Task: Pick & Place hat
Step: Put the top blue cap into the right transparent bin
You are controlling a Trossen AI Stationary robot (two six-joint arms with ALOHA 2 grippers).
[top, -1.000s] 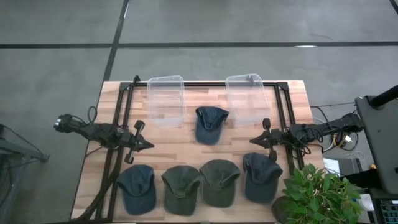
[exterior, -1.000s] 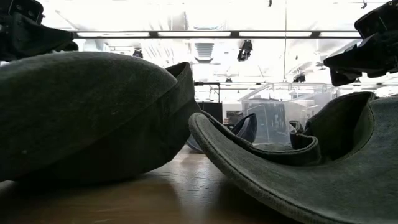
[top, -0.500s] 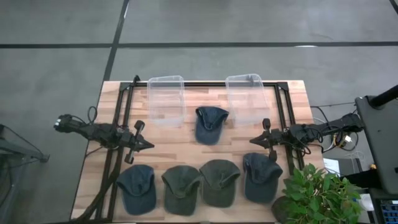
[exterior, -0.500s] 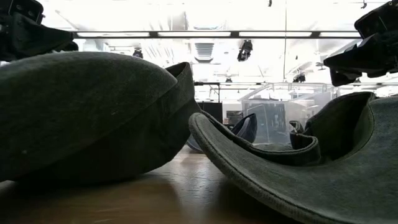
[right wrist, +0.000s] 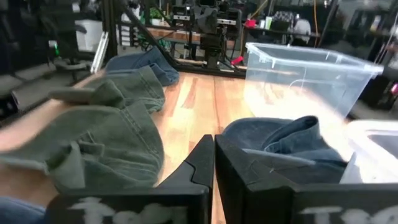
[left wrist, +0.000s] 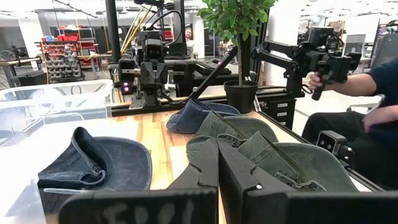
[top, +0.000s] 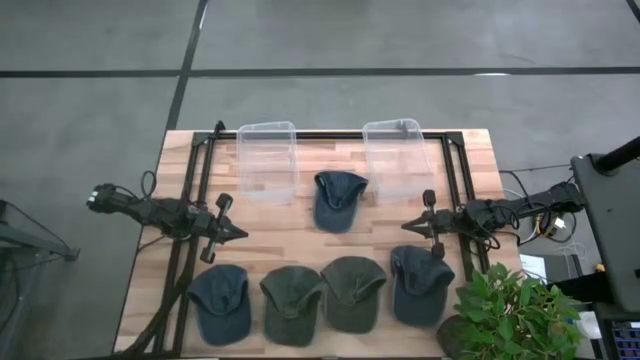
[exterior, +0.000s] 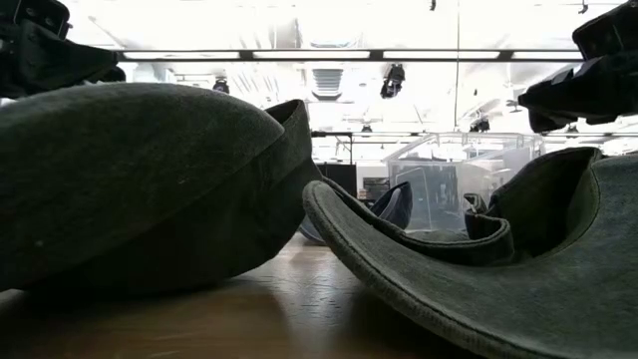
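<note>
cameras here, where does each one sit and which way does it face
High view: overhead, straight down on the table; both arms show, left gripper and right gripper shut.
Low view: tabletop height, looking level between two green hats toward the room.
Left wrist view: past its own fingers at hats and a plant.
Right wrist view: past its own fingers toward a clear bin.
Shared: the lone blue hat.

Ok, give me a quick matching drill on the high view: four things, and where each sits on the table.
Things:
1. lone blue hat
2. left bin
3. left gripper
4. plant

Places:
A. off the table's front right corner
B. above the front row's leftmost hat, shut
C. between the two bins, just in front
D. back edge, left of centre

Pairs: 1-C, 2-D, 3-B, 4-A
</note>
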